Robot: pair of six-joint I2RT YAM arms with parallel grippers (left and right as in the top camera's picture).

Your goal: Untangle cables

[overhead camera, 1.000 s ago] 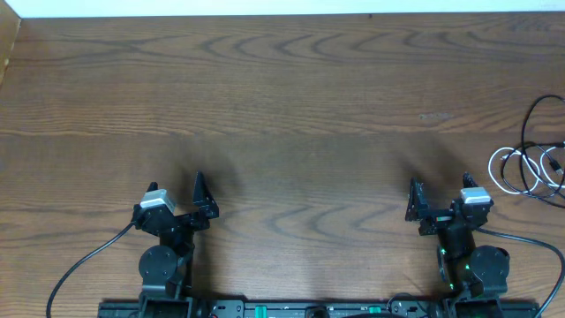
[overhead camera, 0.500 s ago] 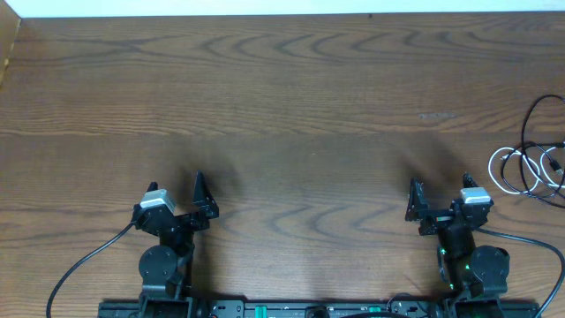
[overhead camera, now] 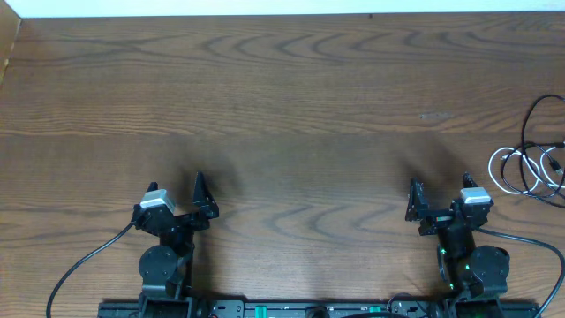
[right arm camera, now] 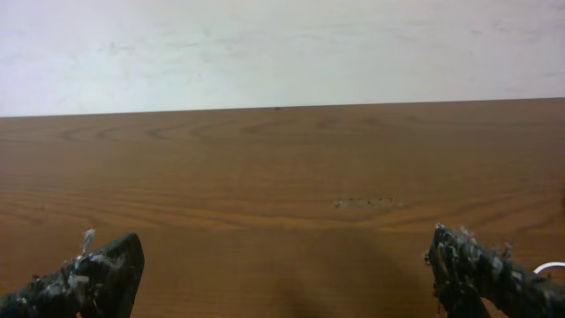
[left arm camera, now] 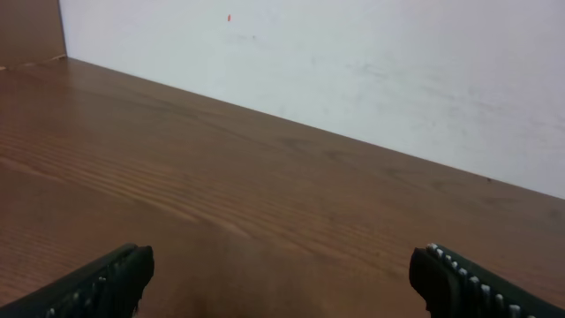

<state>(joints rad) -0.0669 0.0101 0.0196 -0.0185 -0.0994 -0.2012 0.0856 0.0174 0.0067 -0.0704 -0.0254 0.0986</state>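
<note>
The cables lie tangled at the table's far right edge in the overhead view: a white cable [overhead camera: 507, 170] coiled in a small loop and black cables [overhead camera: 530, 132] looping over it and running off the frame. A sliver of the white cable shows at the right edge of the right wrist view [right arm camera: 553, 267]. My right gripper [overhead camera: 440, 203] is open and empty, to the left of the cables and apart from them; it also shows in the right wrist view [right arm camera: 282, 261]. My left gripper [overhead camera: 175, 201] is open and empty, far from the cables; its wrist view [left arm camera: 282, 269] shows bare wood and the white wall.
The wooden table [overhead camera: 291, 106] fills the view, with a white wall [left arm camera: 353, 62] along its far edge. A raised wooden edge [overhead camera: 9, 44] stands at the far left. Black cables [overhead camera: 84, 265] trail from both grippers at the front.
</note>
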